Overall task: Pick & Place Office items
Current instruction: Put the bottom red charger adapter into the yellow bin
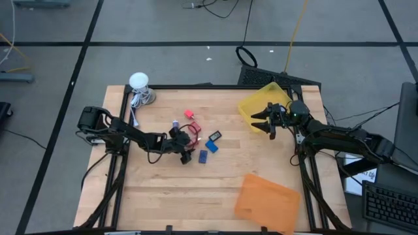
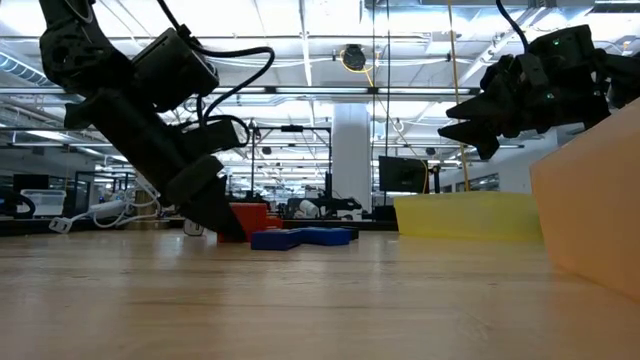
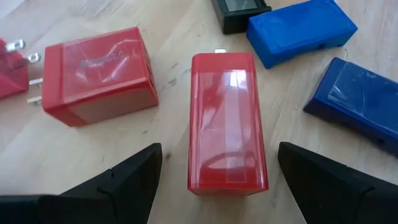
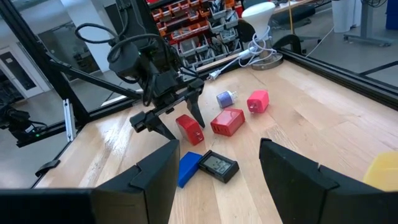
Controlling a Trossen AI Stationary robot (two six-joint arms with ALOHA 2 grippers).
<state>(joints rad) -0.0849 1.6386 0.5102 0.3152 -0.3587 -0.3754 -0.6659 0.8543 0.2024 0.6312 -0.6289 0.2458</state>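
My left gripper (image 3: 217, 180) is open and low over the table, with a finger on each side of a red block (image 3: 227, 121) that lies flat on the wood; there is a gap on both sides. Around it lie a second red block (image 3: 99, 74), a pink piece (image 3: 9, 68), a light blue block (image 3: 301, 31), a dark blue block (image 3: 360, 102) and a black piece (image 3: 239, 9). In the high view this gripper (image 1: 186, 145) sits at the left side of the cluster. My right gripper (image 1: 264, 121) is open and raised beside the yellow tray (image 1: 261, 104).
An orange tray (image 1: 268, 199) lies near the table's near right corner. A white round object with a cord (image 1: 139, 81) stands at the far left corner. Bare wood stretches between the cluster and the trays. A small round bluish piece (image 4: 224, 98) lies left of the pink one.
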